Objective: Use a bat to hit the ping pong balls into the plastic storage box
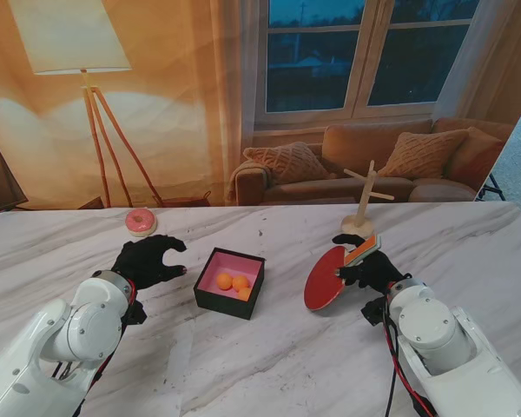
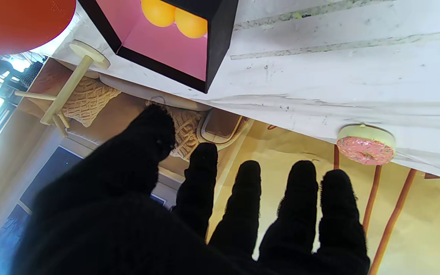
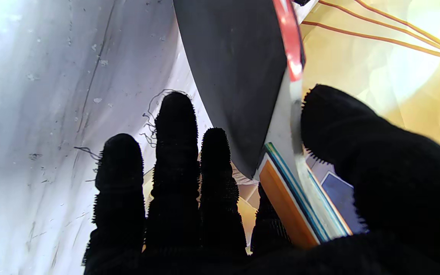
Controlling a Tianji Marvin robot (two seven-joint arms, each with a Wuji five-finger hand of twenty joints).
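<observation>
A black storage box (image 1: 231, 282) with a pink inside sits mid-table and holds three orange ping pong balls (image 1: 233, 282); the left wrist view shows the box (image 2: 216, 34) with two balls (image 2: 174, 17) visible. My right hand (image 1: 371, 273) is half open around the orange handle of a red bat (image 1: 326, 278), just right of the box, blade tilted toward it. In the right wrist view the bat (image 3: 239, 76) shows its black face, thumb and fingers (image 3: 176, 126) round the handle. My left hand (image 1: 148, 261), in a black glove, hovers open left of the box, fingers (image 2: 250, 191) spread, holding nothing.
A pink-frosted doughnut (image 1: 141, 221) lies at the far left of the marble table (image 1: 278, 365), beyond my left hand. A small wooden stand (image 1: 363, 204) rises at the far edge behind the bat. A sofa and a floor lamp stand past the table.
</observation>
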